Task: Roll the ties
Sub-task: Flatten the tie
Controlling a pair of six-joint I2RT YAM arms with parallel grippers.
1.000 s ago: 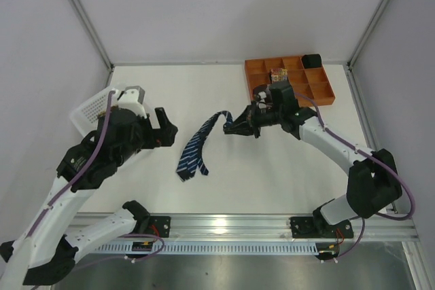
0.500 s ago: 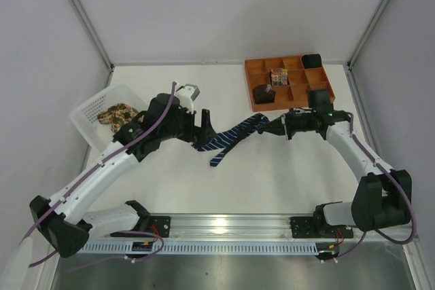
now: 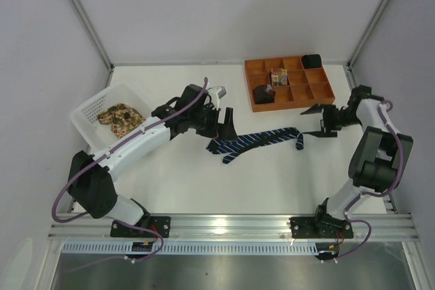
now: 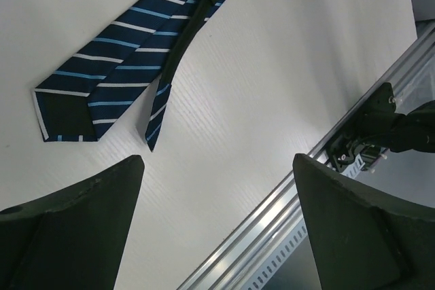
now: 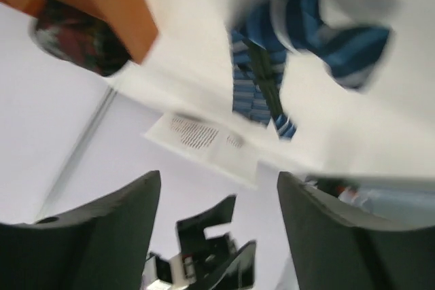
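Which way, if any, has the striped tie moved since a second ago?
Yes: the navy tie shifted right, now lying stretched out in front of the orange tray.

White table in view, and one navy striped tie lies flat on it, stretched out between the left gripper and the right gripper. The wide end sits just in front of the left gripper, back side up, dark lining and loop showing. The folded middle curls into a small hook just short of the right gripper. Out to the left of the left gripper, beside its arm, a white perforated basket rests on the table. Back and to the left of the right gripper sits the orange tray, apart from the tie.
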